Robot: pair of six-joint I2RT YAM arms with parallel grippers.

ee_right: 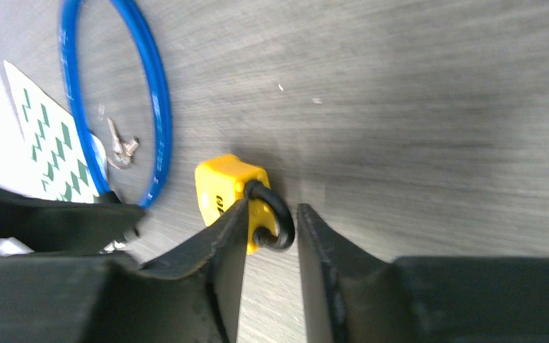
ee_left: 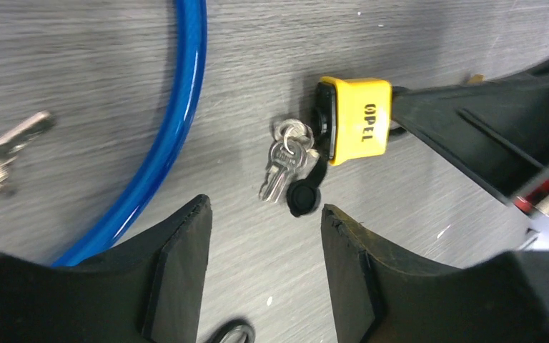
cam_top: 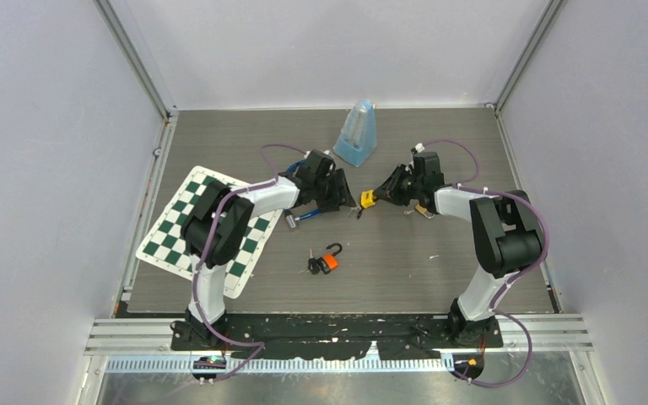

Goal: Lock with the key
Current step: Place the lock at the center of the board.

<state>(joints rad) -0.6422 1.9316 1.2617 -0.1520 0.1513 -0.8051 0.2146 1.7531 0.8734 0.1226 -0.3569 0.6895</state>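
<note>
Checkered mat (cam_top: 169, 234) (green, white), blue container (cam_top: 357, 133)

Above the black plate (cam_top: 337, 331), the left arm (cam_top: 206, 291) and right arm (cam_top: 479, 295) are white with black joints (cam_top: 219, 216) and purple cables (cam_top: 280, 146). The left hand (ee_left: 266, 232) and right hand (ee_right: 272, 214) have black fingers (ee_left: 177, 275).

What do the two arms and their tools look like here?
Both the left arm and right arm have white and black links with purple cables looped alongside. The left tool and right tool are black and taper to blunt tips.
</note>
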